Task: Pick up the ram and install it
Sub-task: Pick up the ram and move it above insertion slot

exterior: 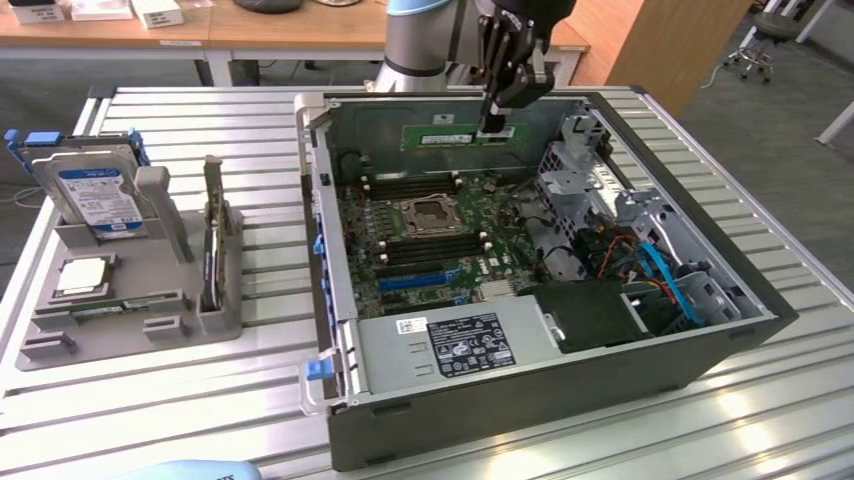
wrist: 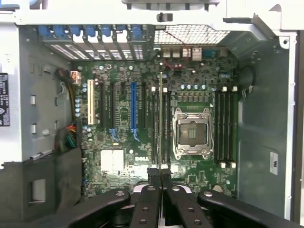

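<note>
Exterior view, item one: the ram [exterior: 465,137], a green stick with a pale label, hangs level in the air over the far end of the open computer case [exterior: 534,400], clear of the motherboard [exterior: 427,250].

Holder: the end effector [exterior: 493,126], narrow, clamped on the stick's upper edge nearer its right end.

Wrist view: we see the ram [wrist: 160,118] edge-on as a thin line running out from the closed end effector [wrist: 160,174]. It lies along the dark memory slots [wrist: 166,128], just beside the empty processor socket [wrist: 192,133].

Hazards, as we judge them:
- Skew: a stick slightly off the slot line would land on the slot wall and jam.
- Notch: we cannot tell which way it faces; reversed, the stick would not seat.
- Latches: open or closed cannot be read; closed ones would block the ends.
- Grip: pressing down could make the thin board slide or tilt between the fingers.
- Socket: a sideways slip would reach its bare contacts.

Well apart on the worktop [exterior: 160,400]: a grey tray [exterior: 174,265] with hard drive [exterior: 96,195] and processor chip [exterior: 83,275].
</note>
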Controlling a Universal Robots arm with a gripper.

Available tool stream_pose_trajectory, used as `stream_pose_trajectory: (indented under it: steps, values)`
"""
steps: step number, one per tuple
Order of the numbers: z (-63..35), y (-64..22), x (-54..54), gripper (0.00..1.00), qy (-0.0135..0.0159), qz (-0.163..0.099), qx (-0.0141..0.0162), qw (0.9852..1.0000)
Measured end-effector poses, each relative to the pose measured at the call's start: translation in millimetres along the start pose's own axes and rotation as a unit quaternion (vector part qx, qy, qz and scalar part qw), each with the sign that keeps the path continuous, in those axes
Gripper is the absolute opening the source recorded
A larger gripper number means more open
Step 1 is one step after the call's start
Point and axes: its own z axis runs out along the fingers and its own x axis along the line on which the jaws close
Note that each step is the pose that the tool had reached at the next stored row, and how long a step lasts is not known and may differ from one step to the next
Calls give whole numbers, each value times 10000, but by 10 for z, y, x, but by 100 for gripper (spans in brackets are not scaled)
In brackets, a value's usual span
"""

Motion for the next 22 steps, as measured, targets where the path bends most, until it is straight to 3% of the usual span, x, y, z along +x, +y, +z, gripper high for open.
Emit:
stream_pose_trajectory:
  steps: [4,9,15,22]
  values:
    - [6,2,-63,12,0,3,1,10000]
    - [6,2,-65,12,-1,3,1,10000]
    - [66,0,-69,12,-1,2,41,10000]
    - [90,-4,-70,12,2,-15,43,10000]
